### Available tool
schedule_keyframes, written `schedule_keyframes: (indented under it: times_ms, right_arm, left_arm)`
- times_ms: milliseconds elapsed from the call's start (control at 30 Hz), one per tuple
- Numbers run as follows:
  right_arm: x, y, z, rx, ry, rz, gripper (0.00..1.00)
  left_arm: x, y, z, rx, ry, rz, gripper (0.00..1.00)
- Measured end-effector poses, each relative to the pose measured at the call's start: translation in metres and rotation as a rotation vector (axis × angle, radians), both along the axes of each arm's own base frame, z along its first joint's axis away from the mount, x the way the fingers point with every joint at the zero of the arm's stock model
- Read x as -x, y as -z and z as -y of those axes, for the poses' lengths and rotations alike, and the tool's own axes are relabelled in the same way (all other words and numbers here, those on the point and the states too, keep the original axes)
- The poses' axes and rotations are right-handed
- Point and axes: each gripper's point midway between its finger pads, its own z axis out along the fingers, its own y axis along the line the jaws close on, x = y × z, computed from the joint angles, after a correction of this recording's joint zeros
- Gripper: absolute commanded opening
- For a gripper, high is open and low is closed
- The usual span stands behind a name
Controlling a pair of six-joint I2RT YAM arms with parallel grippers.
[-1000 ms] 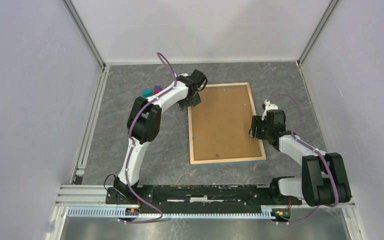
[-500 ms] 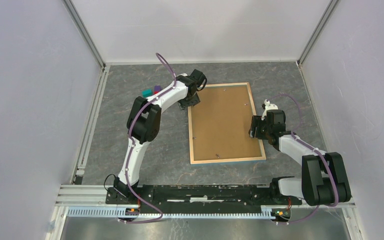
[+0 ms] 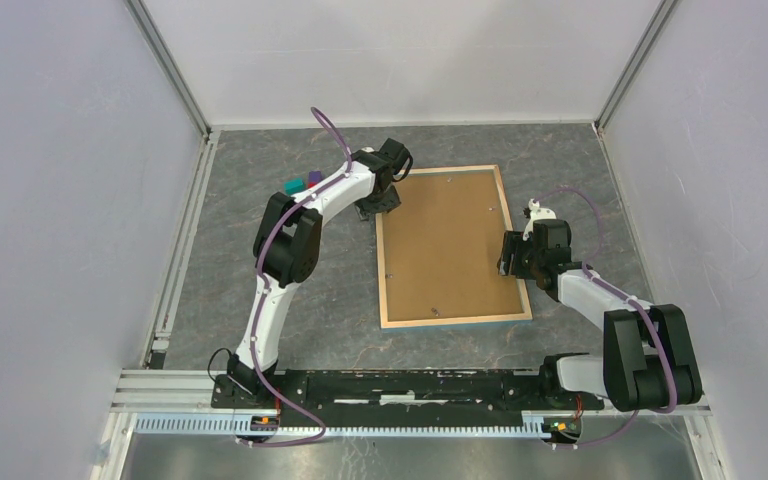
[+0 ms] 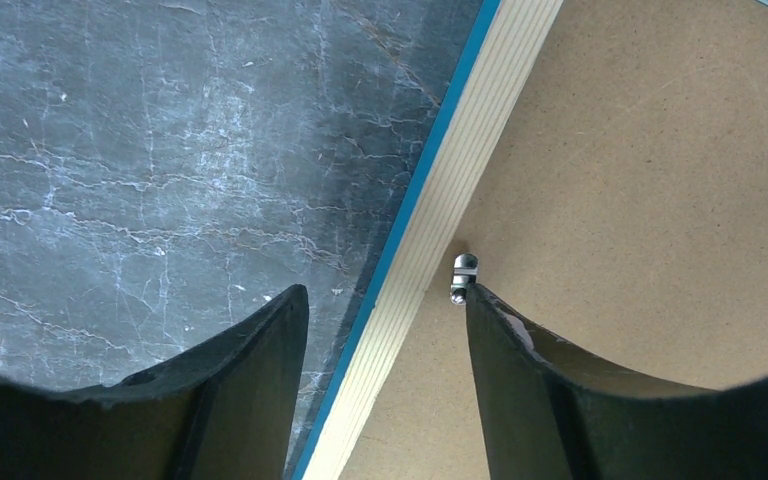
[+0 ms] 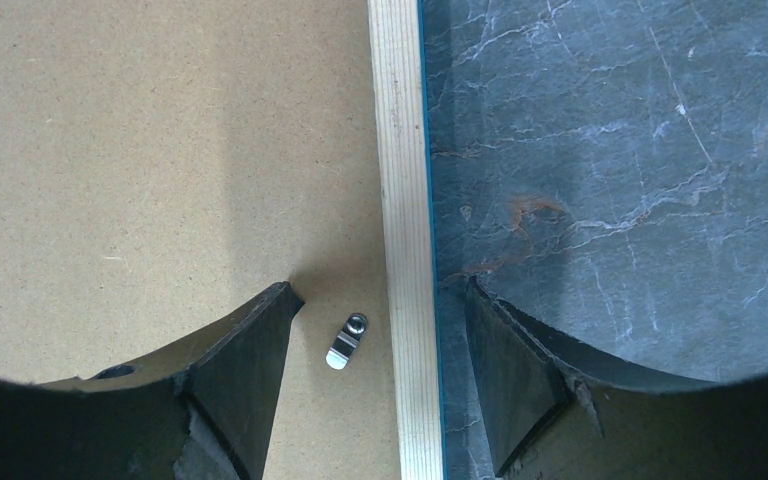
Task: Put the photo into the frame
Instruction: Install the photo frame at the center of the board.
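Note:
The frame (image 3: 381,262) lies face down on the table, pale wood back up, with a thin blue edge showing. The brown backing board (image 3: 445,240) fills it. The photo is hidden. My left gripper (image 3: 378,207) is open and astride the frame's left rail (image 4: 460,190) near the far corner. Its right fingertip (image 4: 500,330) touches a small metal clip (image 4: 463,277) on the board. My right gripper (image 3: 513,258) is open and astride the right rail (image 5: 400,150). A turned metal clip (image 5: 346,340) lies between its fingers on the board (image 5: 160,150).
Small teal (image 3: 292,186) and purple (image 3: 313,179) objects lie on the table left of my left arm. White enclosure walls stand on the left, far and right sides. A metal rail (image 3: 400,385) carries the arm bases at the near edge.
My left gripper has stayed in place at the frame's rail. The frame, board and right arm have not moved.

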Motion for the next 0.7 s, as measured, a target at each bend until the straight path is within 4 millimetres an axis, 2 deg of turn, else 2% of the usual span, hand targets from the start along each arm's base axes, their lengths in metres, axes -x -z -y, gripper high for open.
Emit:
schedule_keyframes:
  times_ms: [133,333,567,633,700]
  right_arm:
    - [0.000,0.000,0.000,0.000,0.000,0.000,0.70]
    - [0.000,0.000,0.000,0.001,-0.001,0.000,0.70]
    - [0.000,0.000,0.000,0.002,-0.002,0.000,0.70]
    - [0.000,0.000,0.000,0.001,-0.003,0.000,0.70]
    - [0.000,0.000,-0.001,-0.001,-0.005,0.000,0.70]
  left_arm:
    - [-0.001,0.000,0.000,0.003,0.000,0.001,0.72]
    - [-0.005,0.003,0.002,0.031,-0.005,-0.002,0.66]
    - [-0.010,0.004,0.002,0.048,-0.026,0.014,0.51]
    - [-0.011,0.004,0.004,0.056,-0.027,0.020,0.43]
    - [-0.012,0.004,0.005,0.062,-0.030,0.024,0.41]
